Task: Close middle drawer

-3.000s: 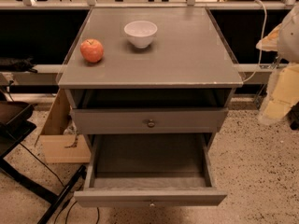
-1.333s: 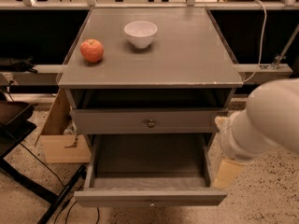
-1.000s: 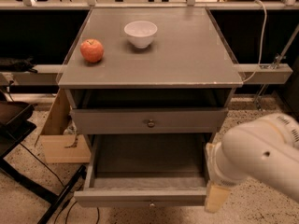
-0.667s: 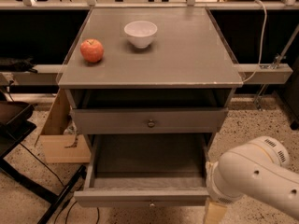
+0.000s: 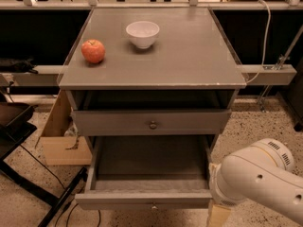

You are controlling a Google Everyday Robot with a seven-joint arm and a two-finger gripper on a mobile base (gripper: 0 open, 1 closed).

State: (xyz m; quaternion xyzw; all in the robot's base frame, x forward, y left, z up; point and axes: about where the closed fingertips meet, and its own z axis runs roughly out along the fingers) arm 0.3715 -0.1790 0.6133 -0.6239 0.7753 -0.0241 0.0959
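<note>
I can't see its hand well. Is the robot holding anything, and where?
It cannot be told. The gripper is at the bottom edge, mostly cut off, by the right front corner of the open middle drawer.

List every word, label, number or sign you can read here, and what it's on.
None can be read.
The apple, bowl, middle drawer and cardboard box bear no lettering.
Small dark marks on the robot arm are too small to read.
The gripper, at the bottom edge right of the open middle drawer, shows none.
</note>
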